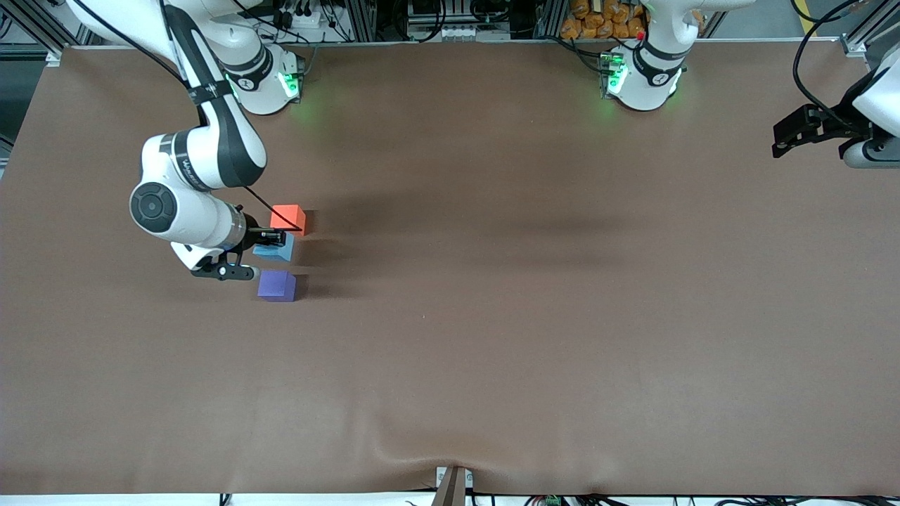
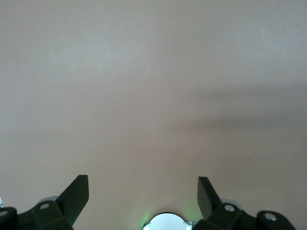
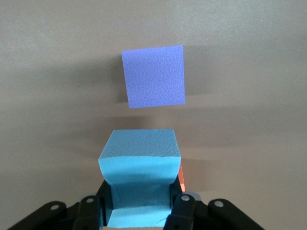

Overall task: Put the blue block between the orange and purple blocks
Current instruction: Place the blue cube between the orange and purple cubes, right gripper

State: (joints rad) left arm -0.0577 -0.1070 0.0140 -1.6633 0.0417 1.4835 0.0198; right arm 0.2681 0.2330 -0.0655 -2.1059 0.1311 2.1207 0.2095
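A: Where's the blue block [image 1: 275, 249]?

B: Pinched in the right tool [image 3: 139, 207], sides squeezed in. It hangs above the gap between the orange block [image 1: 289, 217] and the purple block [image 1: 277, 285], all three lined up near the right arm's end of the table [image 1: 492, 316].

A: Arm pose?

B: Right arm bent low, tool pointing down, reaching in from above. Probably only the lowering and the release remain.

A: Left?

B: Left tool [image 2: 143, 195] spread open, empty, waiting near the table's edge at its own end.
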